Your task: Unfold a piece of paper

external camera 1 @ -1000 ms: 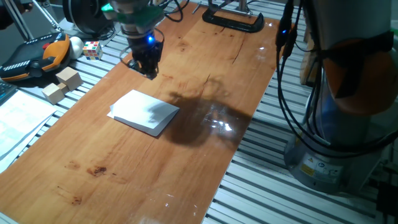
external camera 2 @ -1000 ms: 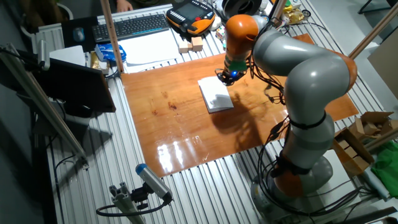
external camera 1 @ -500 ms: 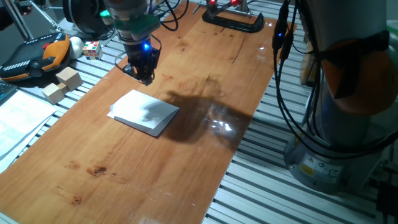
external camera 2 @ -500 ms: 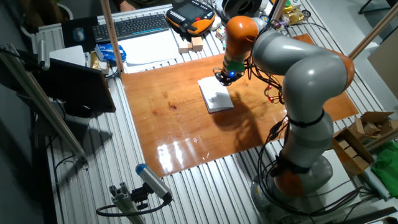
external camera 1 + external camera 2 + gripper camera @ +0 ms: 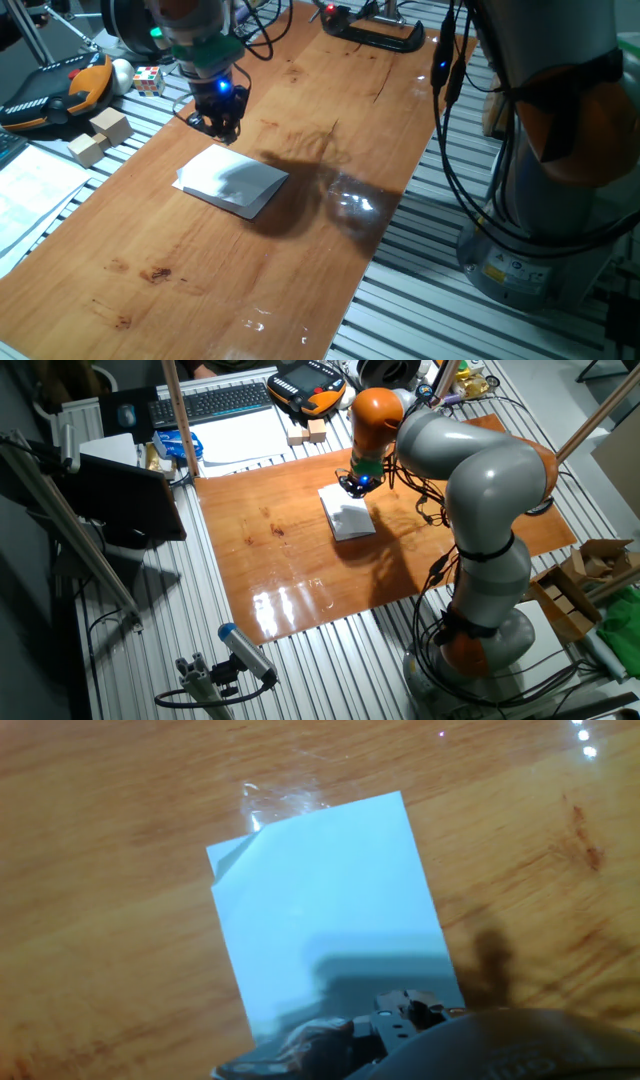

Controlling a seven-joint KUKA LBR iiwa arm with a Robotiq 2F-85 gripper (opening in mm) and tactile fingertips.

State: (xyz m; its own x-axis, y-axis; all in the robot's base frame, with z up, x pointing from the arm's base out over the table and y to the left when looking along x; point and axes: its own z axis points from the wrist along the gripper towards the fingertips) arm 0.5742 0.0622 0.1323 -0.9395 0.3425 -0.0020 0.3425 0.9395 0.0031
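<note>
The piece of paper (image 5: 232,181) lies folded in half on the wooden table (image 5: 300,250), a plain white rectangle. It also shows in the other fixed view (image 5: 348,516) and fills the middle of the hand view (image 5: 320,920), where one corner is slightly lifted at the top left. My gripper (image 5: 220,127) hangs low over the paper's far edge, towards the back left of the table, and it shows in the other fixed view (image 5: 353,484) too. Its fingers look closed together and hold nothing. In the hand view the gripper (image 5: 400,1015) shows as one dark mass at the bottom edge.
Wooden blocks (image 5: 100,135), a colour cube (image 5: 148,80) and an orange-black pendant (image 5: 60,88) lie left of the table. Printed sheets (image 5: 30,190) lie at the far left. A black clamp (image 5: 375,32) sits at the table's back end. A keyboard (image 5: 210,402) is behind.
My gripper has moved left and lower, closer to the paper's far edge. The paper has not moved.
</note>
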